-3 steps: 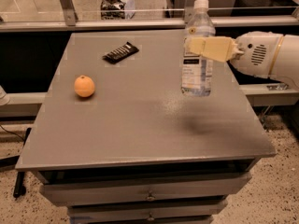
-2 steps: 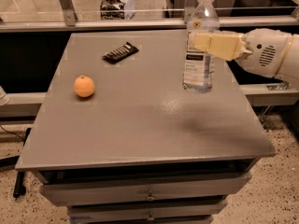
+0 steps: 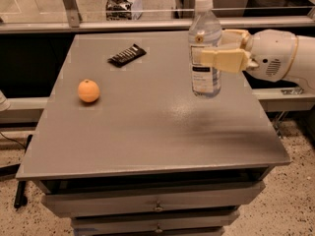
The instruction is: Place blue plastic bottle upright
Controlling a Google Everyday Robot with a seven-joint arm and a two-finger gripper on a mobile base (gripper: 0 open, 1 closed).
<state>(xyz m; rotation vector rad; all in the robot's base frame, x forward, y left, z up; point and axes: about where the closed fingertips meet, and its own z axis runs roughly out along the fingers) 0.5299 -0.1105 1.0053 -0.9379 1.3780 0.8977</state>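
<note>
The blue plastic bottle (image 3: 205,80) is held upright over the back right of the grey table (image 3: 147,132), white cap on top, and its base is still above the tabletop. My gripper (image 3: 210,47) reaches in from the right at the bottle's mid-height. One tan finger (image 3: 224,60) crosses the bottle's front and the other shows behind it. The fingers are shut on the bottle.
An orange (image 3: 88,91) lies on the left side of the table. A dark wrapped snack bar (image 3: 127,55) lies at the back, left of the bottle. The table has drawers below its front edge. A rail and glass run behind it.
The gripper has turned with the bottle. The bottle went from slightly tilted to upright and is still raised.
</note>
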